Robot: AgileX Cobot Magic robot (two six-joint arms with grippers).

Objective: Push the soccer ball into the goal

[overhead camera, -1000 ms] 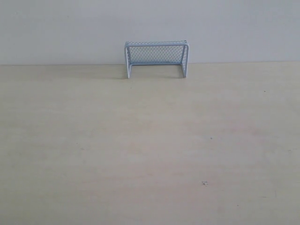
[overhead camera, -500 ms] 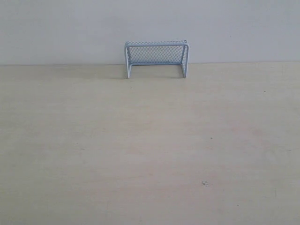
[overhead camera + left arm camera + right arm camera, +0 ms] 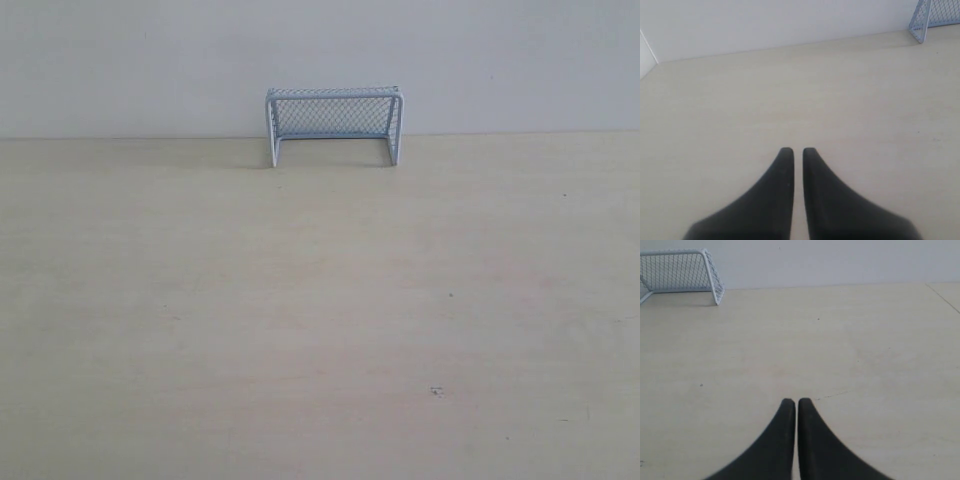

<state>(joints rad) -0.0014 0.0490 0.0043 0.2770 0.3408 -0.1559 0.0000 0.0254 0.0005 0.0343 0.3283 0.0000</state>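
The goal (image 3: 334,123), a pale blue-white frame with fine mesh, stands at the far edge of the table against the wall, its mouth facing the table. One of its corners shows in the left wrist view (image 3: 935,17), and most of the goal in the right wrist view (image 3: 680,272). The soccer ball is not in any view. My left gripper (image 3: 797,150) is shut with only a thin slit between its black fingers, nothing held. My right gripper (image 3: 796,401) is shut too, empty, over bare table. Neither gripper appears in the exterior view.
The light wooden table (image 3: 320,320) carries a few small dark specks (image 3: 436,391). A white wall (image 3: 150,60) rises behind the goal. A table seam or edge runs at one side in the right wrist view (image 3: 942,295).
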